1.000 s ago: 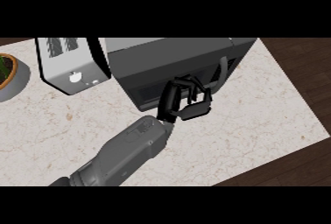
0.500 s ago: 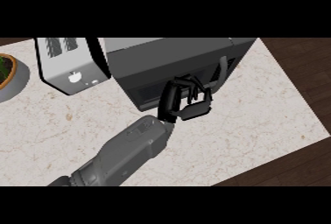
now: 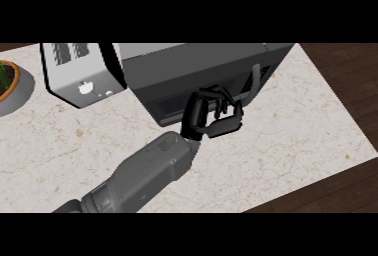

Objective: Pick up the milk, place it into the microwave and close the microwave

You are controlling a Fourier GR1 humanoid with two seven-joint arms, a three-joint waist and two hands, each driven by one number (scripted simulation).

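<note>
The grey microwave [image 3: 199, 67] stands at the back of the counter, its dark door [image 3: 196, 92] flat against its front and the vertical handle [image 3: 255, 82] at the door's right side. My left hand [image 3: 214, 117] rests against the lower part of that door, fingers curled with nothing visible inside them. Its grey forearm [image 3: 148, 172] rises from the lower left. No milk shows anywhere. The right hand is out of the picture.
A silver toaster [image 3: 77, 72] stands just left of the microwave. A grey pot with a plant [image 3: 11, 87] sits at the far left edge. The marble counter [image 3: 280, 145] ends at the right and lower right, with dark wood floor beyond.
</note>
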